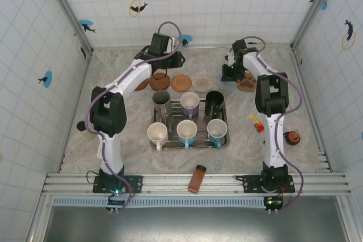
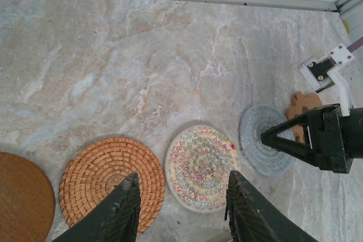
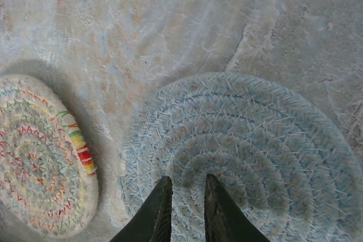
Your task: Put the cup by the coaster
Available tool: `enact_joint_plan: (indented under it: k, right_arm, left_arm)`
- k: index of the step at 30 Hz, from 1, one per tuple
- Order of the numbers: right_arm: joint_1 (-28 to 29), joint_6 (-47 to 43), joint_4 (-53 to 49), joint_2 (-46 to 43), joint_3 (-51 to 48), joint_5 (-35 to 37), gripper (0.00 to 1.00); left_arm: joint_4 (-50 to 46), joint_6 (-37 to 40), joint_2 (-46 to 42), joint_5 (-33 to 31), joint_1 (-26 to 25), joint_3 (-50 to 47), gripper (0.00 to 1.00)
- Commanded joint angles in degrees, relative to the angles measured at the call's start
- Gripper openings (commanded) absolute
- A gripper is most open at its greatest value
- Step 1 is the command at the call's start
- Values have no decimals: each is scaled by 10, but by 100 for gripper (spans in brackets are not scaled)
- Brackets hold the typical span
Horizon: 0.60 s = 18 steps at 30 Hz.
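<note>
Hanging over the row of coasters along the far edge of the table [image 1: 130,157], both grippers are empty, and every cup lies on their near side. The left gripper [image 2: 182,177] has its fingers moderately apart with nothing between them. It is poised above the gap between the orange coaster [image 2: 105,177] and the striped coaster [image 2: 201,165]. The right gripper [image 3: 185,178] points down at the blue coaster [image 3: 244,140]. Its fingers are drawn close, with a slim gap and nothing in it; whether the tips touch the weave I cannot tell.

Six cups stand upright in the tray [image 1: 227,118] at the table's middle, in two rows of three, so each cup's long axis is vertical with the mouth up. The tray's far row is the steel cup [image 1: 161,100], the purple cup [image 1: 190,103] and the black cup [image 1: 214,101]. This row is closest to the fingers, just on the near side of the coasters.

The task names no particular cup. Judging by reach, the left arm is nearer the steel cup. The right arm is nearer the black cup, which stands near the blue coaster. Either way, the coming move likely means closing the right gripper on the blue coaster. The right fingers would need to spread wider to take a rim. The near row's handles point toward the near edge of the table.
</note>
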Motion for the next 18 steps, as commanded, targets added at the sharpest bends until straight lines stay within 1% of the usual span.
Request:
enact_joint_plan:
  k: [1,3,13,18]
  right_arm:
    - [-1,4,-37,-4,-9,12,24]
    - [-1,5,-40,-3,0,12,26]
    - [0,14,-49,0,50,5,32]
    - [-1,18,-61,-3,94,-2,34]
  left_arm:
    - [8,0,-33,-2,-5,-5,43]
    - [9,0,-35,-2,-3,-6,43]
    - [7,3,-44,-6,-4,-6,43]
    - [5,7,-55,-10,-4,-7,43]
